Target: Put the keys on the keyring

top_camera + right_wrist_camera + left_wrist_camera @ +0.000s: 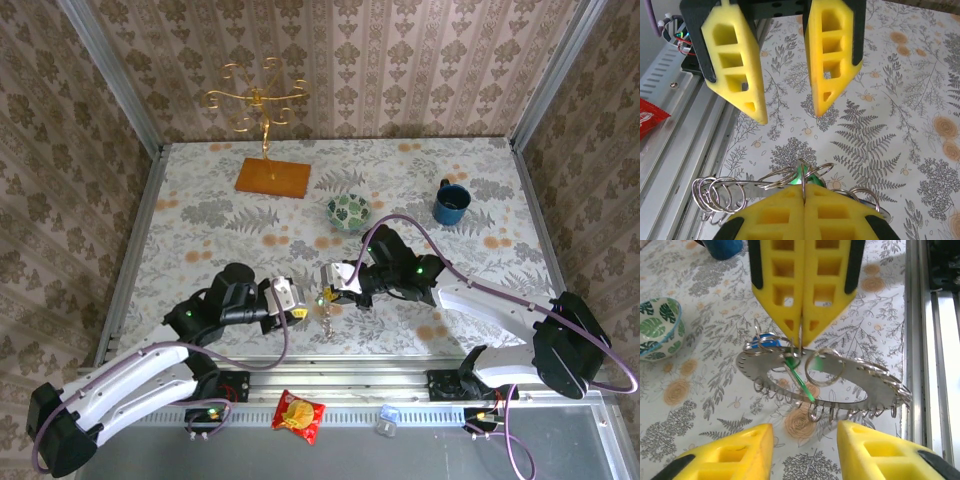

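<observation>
Near the table's front edge, right gripper (801, 342) pinches the keyring (747, 367); left gripper (790, 114) gapes open.
Patterned bowl (349, 211) at 12 o'clock; snack packet (299, 415) at 6, print unreadable.

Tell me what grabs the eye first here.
The right gripper pinches the grey keyring near the front of the table, wire loops lining its rim, a green key by the grip. The left gripper faces it, open. A gold candelabra stands at the far end.

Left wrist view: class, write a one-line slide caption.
Right gripper pinches the keyring at its rim; open left gripper faces it.
</observation>
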You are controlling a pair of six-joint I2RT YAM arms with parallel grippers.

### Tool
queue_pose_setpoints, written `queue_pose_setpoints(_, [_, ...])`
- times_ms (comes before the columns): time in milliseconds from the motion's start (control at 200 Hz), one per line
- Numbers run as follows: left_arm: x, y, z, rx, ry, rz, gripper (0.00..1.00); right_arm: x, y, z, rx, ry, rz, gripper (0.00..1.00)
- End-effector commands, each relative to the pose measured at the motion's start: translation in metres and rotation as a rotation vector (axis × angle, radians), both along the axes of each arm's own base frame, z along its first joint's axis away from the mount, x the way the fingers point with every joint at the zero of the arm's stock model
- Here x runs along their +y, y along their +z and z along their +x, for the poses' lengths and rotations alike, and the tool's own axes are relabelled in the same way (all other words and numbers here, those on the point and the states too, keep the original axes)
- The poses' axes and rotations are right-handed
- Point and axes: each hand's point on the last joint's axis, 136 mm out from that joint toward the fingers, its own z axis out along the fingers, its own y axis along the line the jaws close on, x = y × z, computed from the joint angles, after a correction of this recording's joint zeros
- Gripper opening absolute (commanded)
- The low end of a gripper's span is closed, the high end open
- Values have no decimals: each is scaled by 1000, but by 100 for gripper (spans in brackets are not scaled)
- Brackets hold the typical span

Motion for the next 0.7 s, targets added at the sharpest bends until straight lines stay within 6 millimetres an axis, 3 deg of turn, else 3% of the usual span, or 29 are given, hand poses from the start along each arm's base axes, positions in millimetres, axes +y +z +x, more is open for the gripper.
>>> queue_pose_setpoints(0, [-10,29,10,-47,9,-75,34,5,12,-3,-30,31,13,0])
queue_pose_setpoints(115, [-22,40,12,-34,-16,-123,28,8,14,-4,-36,42,17,0])
queue_pose_setpoints(320, [-33,39,12,3,-57,-127,24,10,16,-4,-40,50,24,0])
queue_pose_setpoints(690, [-30,29,4,19,-85,-104,21,9,15,2,-56,19,7,0])
